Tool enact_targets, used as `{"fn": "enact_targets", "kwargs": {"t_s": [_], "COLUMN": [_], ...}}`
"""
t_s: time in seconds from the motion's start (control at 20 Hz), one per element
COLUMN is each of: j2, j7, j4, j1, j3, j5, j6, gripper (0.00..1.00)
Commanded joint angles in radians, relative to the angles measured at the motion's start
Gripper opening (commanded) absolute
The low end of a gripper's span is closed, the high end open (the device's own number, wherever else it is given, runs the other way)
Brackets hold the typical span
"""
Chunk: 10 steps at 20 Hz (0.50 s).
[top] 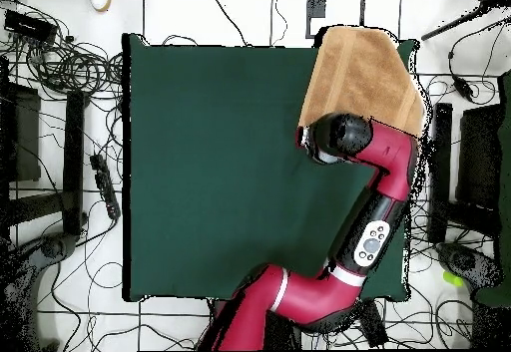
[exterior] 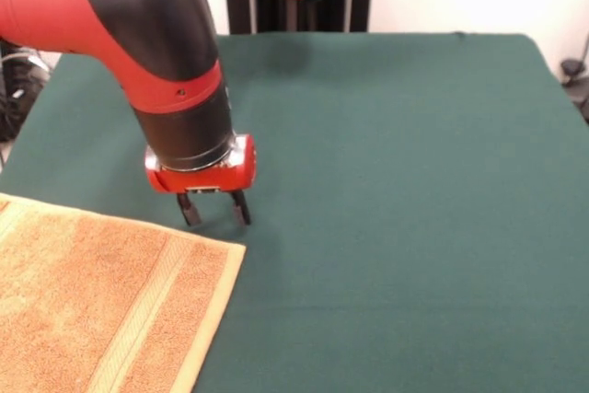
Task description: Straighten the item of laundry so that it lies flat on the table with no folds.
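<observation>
The table, covered in dark green cloth, filled most of the front view, and almost all of it was bare. The red and black arm was seen coming down from the upper left of the frame.

The towel was found in the lower left corner of the front view, running off the left and bottom edges; in the overhead view it was seen at the upper right corner of the table, partly hidden by the arm. What showed was lying flat, with a paler stripe set in from the hem. Whether folds remained in the hidden parts could not be told.

The gripper was held just above the towel's upper right corner in the frame. Its two dark fingers were parted, and nothing was held between them.

The terry cloth was judged light, soft and limp, likely to drag on the felt rather than slide. A corner or the hem edge was judged the best place for it to be pinched.
</observation>
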Motion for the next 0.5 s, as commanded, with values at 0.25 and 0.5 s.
{"fn": "enact_targets", "kwargs": {"t_s": [0.25, 0.5], "j2": [0.011, -0.047], "j7": [0.03, 0.019], "j4": [0.343, 0.423], "j1": [0.134, 0.137], "j3": [0.085, 0.079], "j5": [0.054, 0.041], "j6": [-0.241, -0.184], "gripper": [1.0, 1.0]}}
